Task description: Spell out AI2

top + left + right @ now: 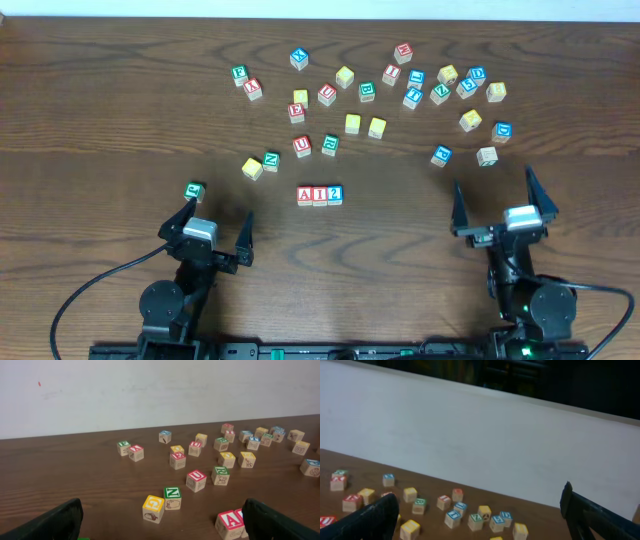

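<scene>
Three wooden blocks stand touching in a row at the table's middle: a red A block, a red I block and a blue 2 block. The A block also shows at the lower right of the left wrist view, partly behind a finger. My left gripper is open and empty, near the front left, apart from the row. My right gripper is open and empty, near the front right.
Many loose letter blocks lie across the far half, among them a green N block, a yellow G block, a red U block and a green block just beyond my left gripper. A white wall rises behind the table.
</scene>
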Available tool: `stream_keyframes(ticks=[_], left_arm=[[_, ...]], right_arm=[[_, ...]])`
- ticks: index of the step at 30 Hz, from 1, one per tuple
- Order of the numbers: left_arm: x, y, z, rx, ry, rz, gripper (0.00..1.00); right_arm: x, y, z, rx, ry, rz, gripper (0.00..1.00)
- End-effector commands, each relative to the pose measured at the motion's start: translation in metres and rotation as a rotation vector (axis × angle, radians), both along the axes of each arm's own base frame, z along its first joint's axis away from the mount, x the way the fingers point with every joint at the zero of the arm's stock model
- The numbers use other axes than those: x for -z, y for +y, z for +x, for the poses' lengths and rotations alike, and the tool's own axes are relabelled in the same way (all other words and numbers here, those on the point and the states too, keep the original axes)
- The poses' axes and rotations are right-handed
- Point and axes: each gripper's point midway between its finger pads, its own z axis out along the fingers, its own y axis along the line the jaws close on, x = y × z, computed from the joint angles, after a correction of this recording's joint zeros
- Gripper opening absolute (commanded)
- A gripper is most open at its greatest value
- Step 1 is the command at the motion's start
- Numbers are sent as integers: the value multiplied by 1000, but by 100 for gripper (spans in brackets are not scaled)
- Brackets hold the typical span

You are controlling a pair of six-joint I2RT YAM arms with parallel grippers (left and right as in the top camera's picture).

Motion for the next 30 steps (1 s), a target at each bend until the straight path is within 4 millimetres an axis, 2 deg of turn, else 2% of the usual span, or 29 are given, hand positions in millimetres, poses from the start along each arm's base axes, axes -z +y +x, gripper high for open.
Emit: stream_keyframes(ticks=[1, 4, 9, 15, 30], left_arm=[[15, 0, -1, 2, 54, -4, 100], [15, 0, -1, 2, 54, -4, 99], [15, 0, -1, 2, 54, -4, 99], [15, 0, -1, 2, 54, -4, 99], [15, 0, -1, 2, 54, -4, 99]], right_arm=[[10, 1, -6, -11, -26, -53, 99], [22, -2, -8, 2, -30, -58, 99], [45, -7, -8, 17, 66, -64, 99], [95, -16, -11, 49, 269, -50, 99], [96, -27, -10, 97, 286, 71, 99]])
